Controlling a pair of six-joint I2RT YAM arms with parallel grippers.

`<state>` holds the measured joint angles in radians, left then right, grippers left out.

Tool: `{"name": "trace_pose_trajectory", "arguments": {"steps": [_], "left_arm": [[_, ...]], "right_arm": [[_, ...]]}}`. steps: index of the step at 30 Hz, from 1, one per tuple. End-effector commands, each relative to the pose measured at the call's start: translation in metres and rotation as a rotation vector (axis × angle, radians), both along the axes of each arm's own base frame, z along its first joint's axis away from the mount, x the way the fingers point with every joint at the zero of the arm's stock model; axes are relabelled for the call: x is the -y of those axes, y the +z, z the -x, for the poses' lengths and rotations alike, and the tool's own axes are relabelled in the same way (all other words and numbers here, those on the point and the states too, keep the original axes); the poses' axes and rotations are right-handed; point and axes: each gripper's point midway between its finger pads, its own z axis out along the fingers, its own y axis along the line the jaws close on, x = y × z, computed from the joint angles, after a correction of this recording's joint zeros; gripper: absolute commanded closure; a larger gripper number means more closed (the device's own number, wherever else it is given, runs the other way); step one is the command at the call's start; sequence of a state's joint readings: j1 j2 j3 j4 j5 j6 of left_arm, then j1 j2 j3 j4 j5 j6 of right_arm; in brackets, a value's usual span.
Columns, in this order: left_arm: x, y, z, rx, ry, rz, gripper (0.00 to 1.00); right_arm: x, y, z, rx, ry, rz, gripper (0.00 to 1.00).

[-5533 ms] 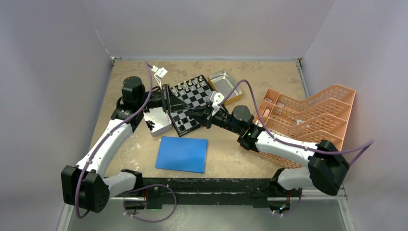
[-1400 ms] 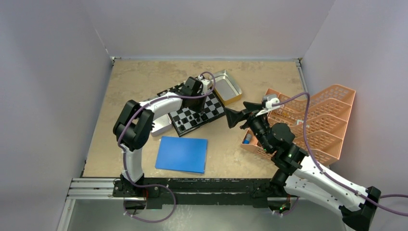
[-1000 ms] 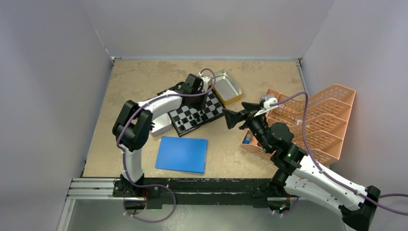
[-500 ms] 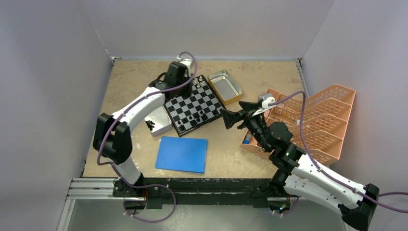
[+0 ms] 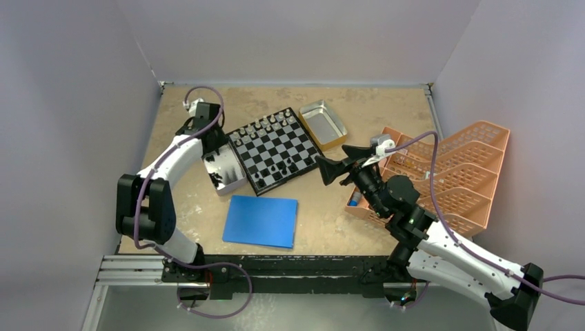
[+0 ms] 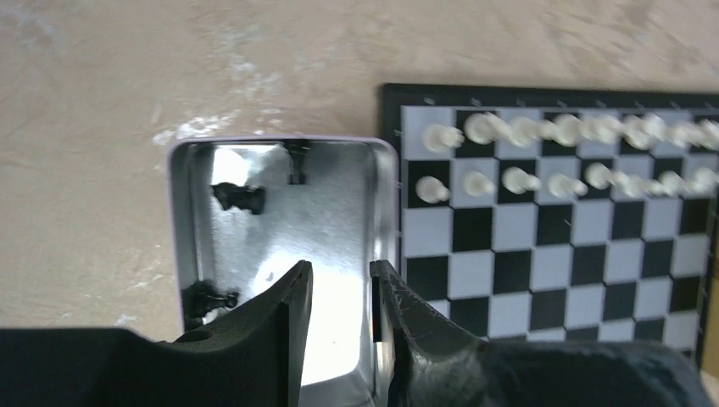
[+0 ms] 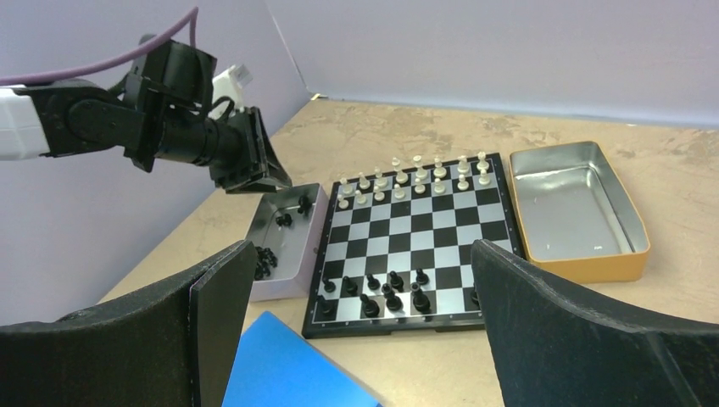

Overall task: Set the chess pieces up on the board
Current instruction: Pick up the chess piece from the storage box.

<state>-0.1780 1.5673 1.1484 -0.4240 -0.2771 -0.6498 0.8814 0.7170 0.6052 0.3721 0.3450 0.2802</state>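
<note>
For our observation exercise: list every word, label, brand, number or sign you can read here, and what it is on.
None readable.
The board, silver tray, gold-sided tray and blue sheet show no lettering.
Any marks inside the orange rack are too small to tell.

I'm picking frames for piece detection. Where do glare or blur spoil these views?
Left wrist view: glare whitens the shiny metal tray near the left gripper; the silvery-white chess pieces smear toward the right edge. Right wrist view: the black-bordered chequered board is sharp, the right gripper dark. Top view: even light.
</note>
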Motion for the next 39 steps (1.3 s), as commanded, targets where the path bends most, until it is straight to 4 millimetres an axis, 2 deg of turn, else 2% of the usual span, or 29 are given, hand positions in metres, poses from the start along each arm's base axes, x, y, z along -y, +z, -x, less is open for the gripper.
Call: {"name": "trace_pose_trajectory", "arguments": {"steps": [1,6,14,32,39], "left_arm": [[-0.023,-0.013,-0.011,0.046,0.188,0.059,0.7],[-0.033,-0.027,-0.02,0.048,0.247,0.029,0.7],[-0.035,-0.042,-0.034,0.046,0.186,0.018,0.71],[-0.041,-0.077,-0.034,-0.031,0.211,-0.004,0.73],[-0.039,-0.081,-0.036,-0.037,0.198,0.008,0.74]], "right_arm": [[0.004,0.026,0.004,0.06,0.006,-0.063,0.01],[0.006,0.031,0.005,0.067,0.0,-0.059,0.01],[0.011,0.032,0.008,0.077,-0.004,-0.072,0.01],[0.015,0.028,0.007,0.073,-0.021,-0.05,0.01],[0.02,0.031,0.008,0.083,-0.037,-0.058,0.01]]}}
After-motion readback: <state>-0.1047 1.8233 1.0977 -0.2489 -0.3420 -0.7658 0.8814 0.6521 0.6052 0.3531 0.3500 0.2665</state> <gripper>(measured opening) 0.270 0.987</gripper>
